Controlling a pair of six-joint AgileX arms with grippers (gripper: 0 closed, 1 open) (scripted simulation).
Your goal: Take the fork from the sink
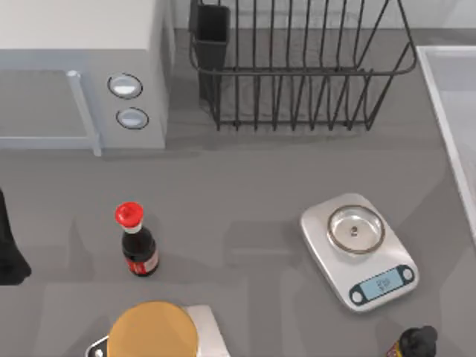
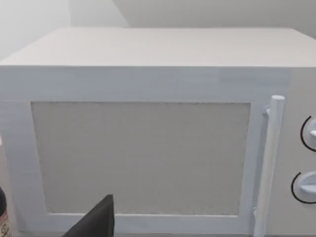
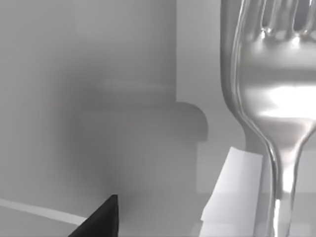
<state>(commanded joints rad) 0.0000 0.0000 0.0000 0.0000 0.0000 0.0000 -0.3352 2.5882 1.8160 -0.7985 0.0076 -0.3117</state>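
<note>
The fork (image 3: 276,94) looms very close in the right wrist view, shiny silver, its tines at one end and its thin handle running out of the picture. It lies against the pale grey inside of the sink (image 3: 98,98). One dark fingertip (image 3: 101,219) of my right gripper shows well to the side of the fork, apart from it, with nothing held. From above, the sink's light rim (image 1: 440,97) runs along the table's right edge. My left arm (image 1: 9,253) is parked at the left edge, and its dark fingertip (image 2: 98,219) faces the microwave with nothing in it.
A white microwave (image 1: 82,74) stands at the back left, and a black wire dish rack (image 1: 297,67) behind the middle. A silver kitchen scale (image 1: 358,249) sits right of centre. A red-capped dark bottle (image 1: 137,242), a round tan object (image 1: 152,331) and another dark bottle (image 1: 415,342) stand near the front.
</note>
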